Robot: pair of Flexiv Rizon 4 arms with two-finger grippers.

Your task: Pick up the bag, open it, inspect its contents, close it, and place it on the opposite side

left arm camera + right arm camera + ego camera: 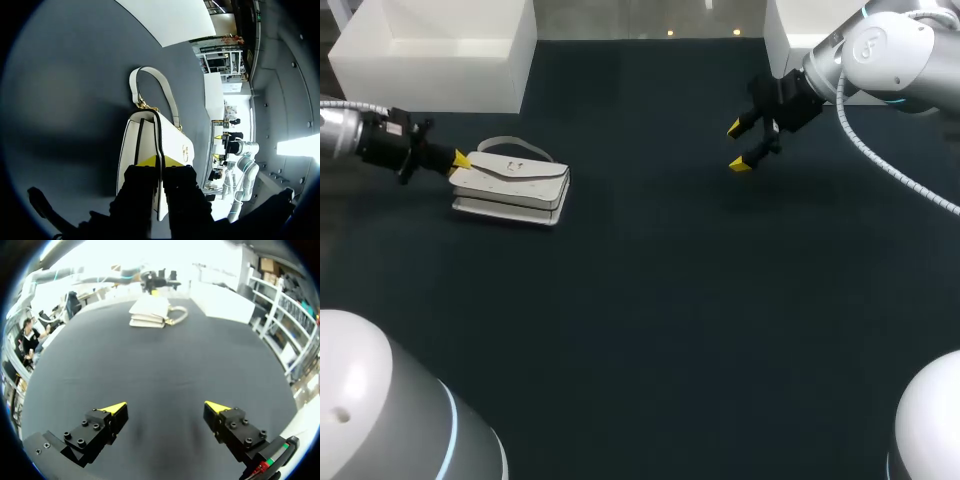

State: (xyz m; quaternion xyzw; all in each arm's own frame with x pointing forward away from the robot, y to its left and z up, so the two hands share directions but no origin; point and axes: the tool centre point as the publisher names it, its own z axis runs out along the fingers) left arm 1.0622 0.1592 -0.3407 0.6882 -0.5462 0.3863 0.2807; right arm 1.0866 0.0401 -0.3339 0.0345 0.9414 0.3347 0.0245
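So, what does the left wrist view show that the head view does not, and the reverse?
Only the left wrist view: the left gripper close up, both yellow tips pinching an edge of the bag. Only the head view: the left forearm. Both: the right gripper, open, far from the bag, and the white bag with its handle, lying on the dark table.

The bag (pixel 512 186) lies on the left part of the table (pixel 650 300), towards the far side, with its handle (pixel 505 143) on the table just behind it. The left gripper (pixel 457 163) comes in from the left and pinches the bag's left end between its fingers. The right gripper (pixel 737 146) hangs over the far right of the table, well apart from the bag, and one box (pixel 440 50) stands behind the bag at the far edge, another (pixel 790 35) at the far right.
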